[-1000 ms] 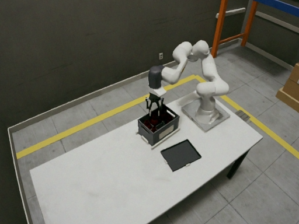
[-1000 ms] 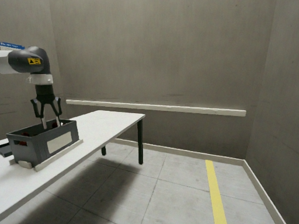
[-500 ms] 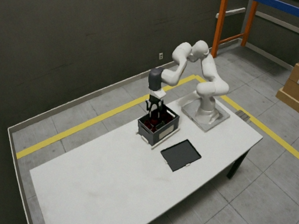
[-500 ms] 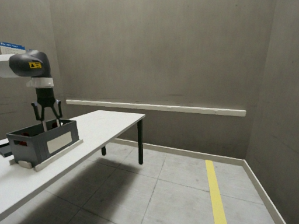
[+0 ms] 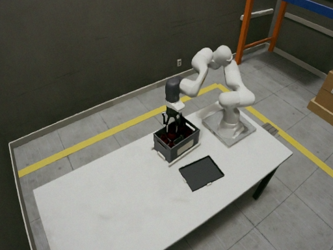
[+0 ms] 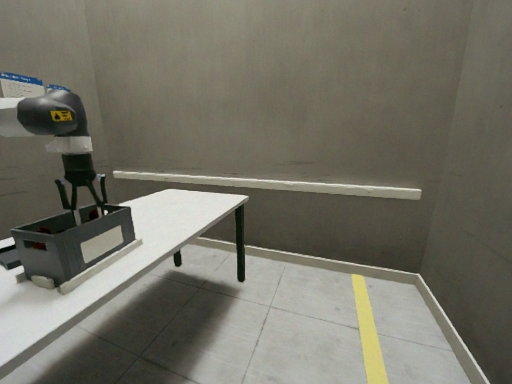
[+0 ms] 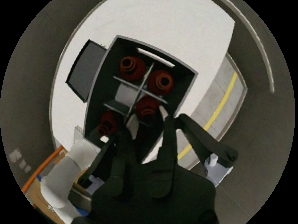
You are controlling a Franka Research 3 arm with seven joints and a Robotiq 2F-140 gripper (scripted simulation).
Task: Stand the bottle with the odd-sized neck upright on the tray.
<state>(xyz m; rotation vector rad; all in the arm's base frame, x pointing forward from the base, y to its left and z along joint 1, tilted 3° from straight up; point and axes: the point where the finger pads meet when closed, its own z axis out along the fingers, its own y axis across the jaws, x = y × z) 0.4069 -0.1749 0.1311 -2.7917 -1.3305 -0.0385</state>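
While most of the job is still to do, the long white table holds everything. The big arm reaches over to the grey crate, which looks deep and sits by a pale strip. Next to it, apart, lies the black tray. No bottle is on it, so the odd bottle must be in the crate, but I can't tell which one it is. I see four dark red bottles in there; the last one may hide under the pincer. Thin walls stand between them, so a bottle has to go straight up first, or it could bump. The pincer is partly open, with its tips down in the crate near a bottle, and I think it holds nothing. Picking, lifting, standing it up and letting go are left. The necks look too small to compare.

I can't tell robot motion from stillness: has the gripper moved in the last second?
Yes, slightly downward: in the exterior view the gripper sits lower against the crate.
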